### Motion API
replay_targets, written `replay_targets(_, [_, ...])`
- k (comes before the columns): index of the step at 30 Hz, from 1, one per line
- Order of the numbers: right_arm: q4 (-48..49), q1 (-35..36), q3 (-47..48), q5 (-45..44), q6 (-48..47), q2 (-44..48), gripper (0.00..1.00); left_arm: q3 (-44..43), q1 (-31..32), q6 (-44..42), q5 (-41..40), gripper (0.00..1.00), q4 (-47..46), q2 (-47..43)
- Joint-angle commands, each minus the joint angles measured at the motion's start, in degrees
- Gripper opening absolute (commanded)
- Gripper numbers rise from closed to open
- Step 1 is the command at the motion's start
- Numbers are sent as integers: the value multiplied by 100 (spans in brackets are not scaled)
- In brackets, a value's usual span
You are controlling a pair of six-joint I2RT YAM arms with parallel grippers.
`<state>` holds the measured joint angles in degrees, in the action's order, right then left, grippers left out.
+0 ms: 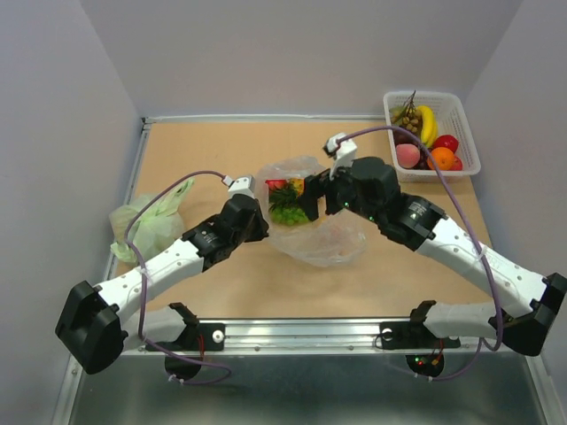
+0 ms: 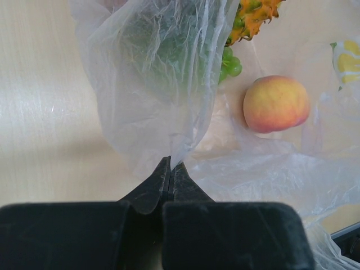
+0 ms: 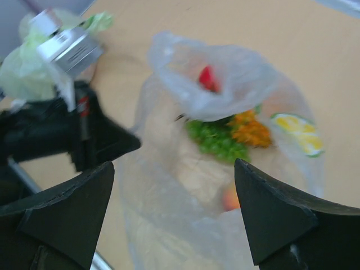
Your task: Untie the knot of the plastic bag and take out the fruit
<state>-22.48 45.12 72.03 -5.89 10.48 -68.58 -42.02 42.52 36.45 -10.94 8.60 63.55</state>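
The clear plastic bag [image 1: 330, 241] lies mid-table with its mouth slack and open. The knot is out of view. My left gripper [image 2: 170, 164] is shut on a pinch of the bag's film at its left side [image 1: 263, 225] and holds that film up. Inside the bag are a peach [image 2: 276, 103], the pineapple [image 2: 253, 19], some green grapes [image 2: 230, 64] and a small red fruit [image 3: 207, 77]. My right gripper [image 3: 174, 166] hangs open just above the bag [image 3: 185, 185], nothing between its fingers. In the top view it is at the bag's right [image 1: 310, 205].
A white basket [image 1: 467, 133] at the back right holds a banana, grapes, a peach, an orange and a red fruit. A pale green bag [image 1: 146, 221] lies at the left edge. A metal rail [image 1: 310, 332] runs along the near edge.
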Motion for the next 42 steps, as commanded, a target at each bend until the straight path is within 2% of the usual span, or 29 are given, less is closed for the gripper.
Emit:
replay_targets(1, [-186, 681, -171, -79, 50, -85, 91, -316, -25, 11, -31, 0, -192, 70])
replay_targets(8, [-239, 814, -84, 27, 253, -876, 87, -272, -25, 56, 74, 0, -201, 131])
replay_targets(14, [-292, 796, -84, -658, 463, -1622, 80, -245, -16, 73, 180, 0, -236, 96])
replay_targets(16, [-301, 761, -154, -1150, 648, -1781, 78, -245, -16, 12, 224, 0, -245, 88])
replay_targets(20, [-318, 244, -478, -1511, 964, -1905, 75, -228, -16, -85, 355, 0, -254, 44])
replay_targets(25, [-406, -100, -944, -1389, 1070, -1888, 81, -149, -16, -225, 584, 0, -306, -35])
replay_targets(29, [-555, -127, -1261, -1195, 1166, -1931, 89, -87, -16, -357, 786, 0, -411, -62])
replay_targets(35, [-617, -153, -1700, -1380, 1746, -2212, 94, 10, -7, -366, 1068, 0, -526, -18])
replay_targets(38, [-495, -162, -1684, -1424, 1800, -2406, 94, 80, 19, -358, 1243, 0, -587, 35])
replay_targets(42, [-196, -170, -1614, -1555, 1887, -2713, 99, 246, 46, -349, 1252, 0, -719, 158])
